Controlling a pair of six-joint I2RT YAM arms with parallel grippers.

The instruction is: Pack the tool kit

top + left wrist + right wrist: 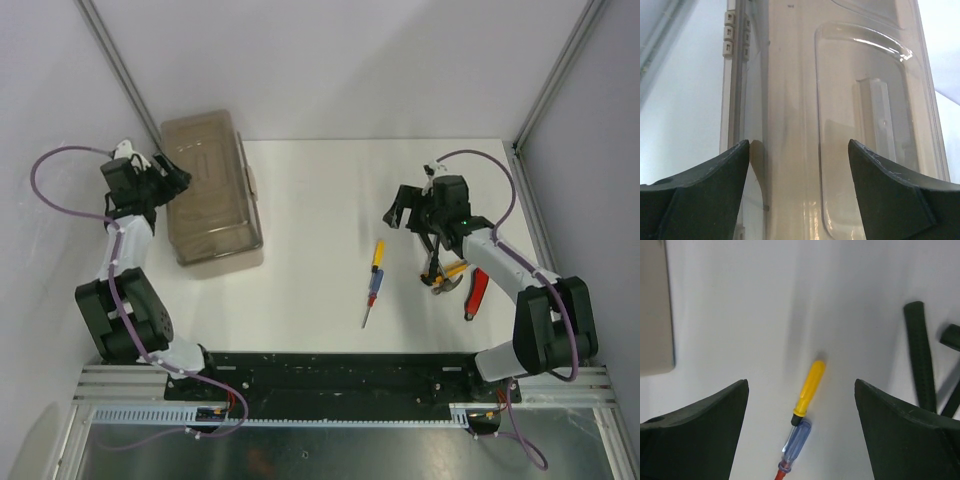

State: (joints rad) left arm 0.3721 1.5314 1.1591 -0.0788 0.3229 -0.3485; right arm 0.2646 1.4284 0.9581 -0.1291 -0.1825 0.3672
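The tool kit box (210,190) stands closed at the table's far left, beige with a brownish see-through lid (840,100). My left gripper (172,176) is at the box's left side. In its wrist view the left gripper (798,142) stands open right over the lid, holding nothing. The yellow screwdriver and the blue and red one lie on the table right of centre. My right gripper (400,212) hovers open above them and slightly beyond. In the right wrist view the screwdrivers lie between the spread fingers of the right gripper (801,382).
Black hammer (435,266), yellow-handled pliers (453,271) and a red-handled tool (477,290) lie in a heap under the right arm. Black handles (920,355) show at the right of the wrist view. Frame posts stand at the back corners.
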